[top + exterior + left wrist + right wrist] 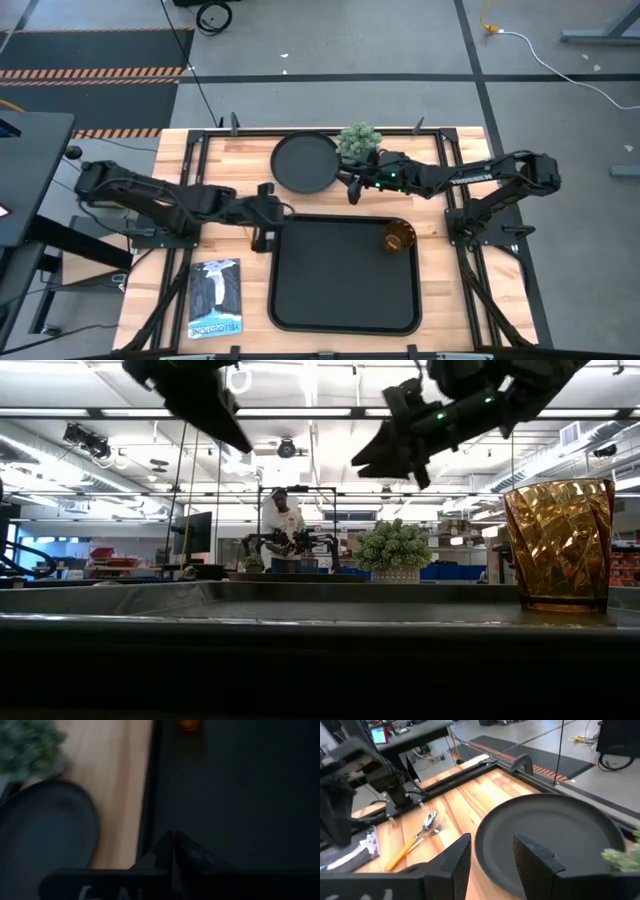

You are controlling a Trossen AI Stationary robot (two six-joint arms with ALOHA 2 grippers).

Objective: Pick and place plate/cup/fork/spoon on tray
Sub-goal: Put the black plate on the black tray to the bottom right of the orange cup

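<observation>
Two tools empty; right tool [492,857] partly open over plate [555,840] edge; left tool [173,851] pressed together.

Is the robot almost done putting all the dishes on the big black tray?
Not yet. Only the cup stands on the tray. The right tool is open beside the plate, which sits on the table. The spoon lies on the wood too. The fork lies beside it. The left tool is shut and empty at the tray's edge.
</observation>
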